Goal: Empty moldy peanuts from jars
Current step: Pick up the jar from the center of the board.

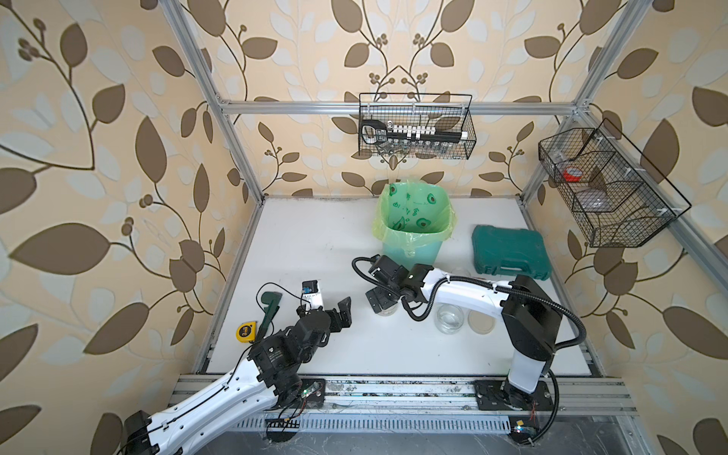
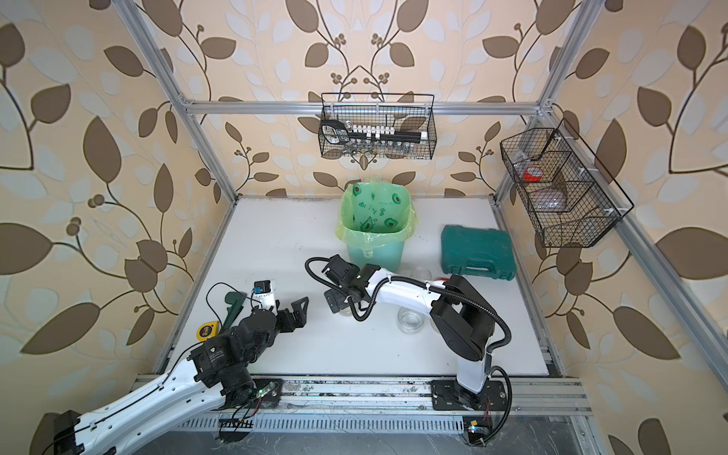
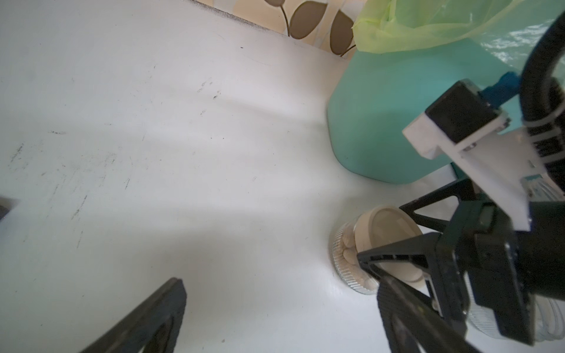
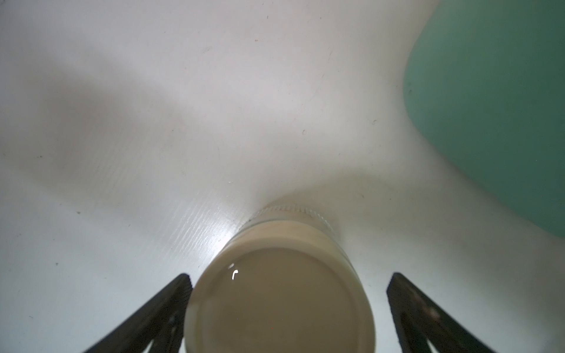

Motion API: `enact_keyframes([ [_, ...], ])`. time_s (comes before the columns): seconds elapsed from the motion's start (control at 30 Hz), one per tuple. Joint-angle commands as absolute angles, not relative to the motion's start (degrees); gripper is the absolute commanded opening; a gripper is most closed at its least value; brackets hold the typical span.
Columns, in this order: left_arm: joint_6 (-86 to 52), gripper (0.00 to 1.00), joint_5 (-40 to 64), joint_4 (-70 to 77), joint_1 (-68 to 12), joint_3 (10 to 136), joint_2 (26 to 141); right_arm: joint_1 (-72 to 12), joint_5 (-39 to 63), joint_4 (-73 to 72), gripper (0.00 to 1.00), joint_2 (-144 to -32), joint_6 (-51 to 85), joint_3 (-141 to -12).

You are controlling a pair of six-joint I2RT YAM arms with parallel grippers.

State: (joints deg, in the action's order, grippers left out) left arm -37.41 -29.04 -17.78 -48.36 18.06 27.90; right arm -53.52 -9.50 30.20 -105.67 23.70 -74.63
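Beige lid (image 4: 281, 302) is flanked by the right gripper's (image 4: 290, 276) parted jaws, hidden from top views. Peanuts (image 3: 348, 248) are shown left-wrist only; left gripper's (image 1: 346, 312) parted too.

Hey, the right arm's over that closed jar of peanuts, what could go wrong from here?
The right end effector straddles the beige lid off-centre, so closing may shove the lidded jar sideways. The left end effector is open and away, so nothing steadies the jar; it might spin with the lid.
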Motion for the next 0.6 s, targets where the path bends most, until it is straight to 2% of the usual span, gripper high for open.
enact_keyframes([
  [0.0, -35.95, 0.99, -29.55, -16.33, -48.36, 19.51, 28.22, -53.92, -6.88, 29.76, 0.99, -105.27, 23.31, -73.72],
  [0.2, -35.65, 0.99, -29.32, -16.10, -48.41, 19.86, 28.90, -54.09, -8.07, 30.91, 0.99, -106.04, 23.55, -73.53],
  [0.23, -35.68, 0.99, -29.26, -16.02, -48.35, 19.83, 28.99, -54.14, -8.70, 31.53, 0.97, -106.63, 23.62, -74.05],
  [0.33, -35.31, 0.99, -28.76, -16.04, -48.34, 19.95, 29.18, -54.23, -9.80, 32.93, 0.85, -107.40, 23.97, -74.84],
  [0.47, -33.54, 0.99, -26.59, -14.71, -48.34, 19.74, 28.85, -54.31, -10.32, 33.68, 0.58, -105.73, 24.16, -74.30],
  [0.57, -29.77, 0.99, -21.74, -10.80, -48.35, 18.74, 28.24, -54.15, -9.07, 33.66, 0.46, -102.57, 23.82, -73.48],
])
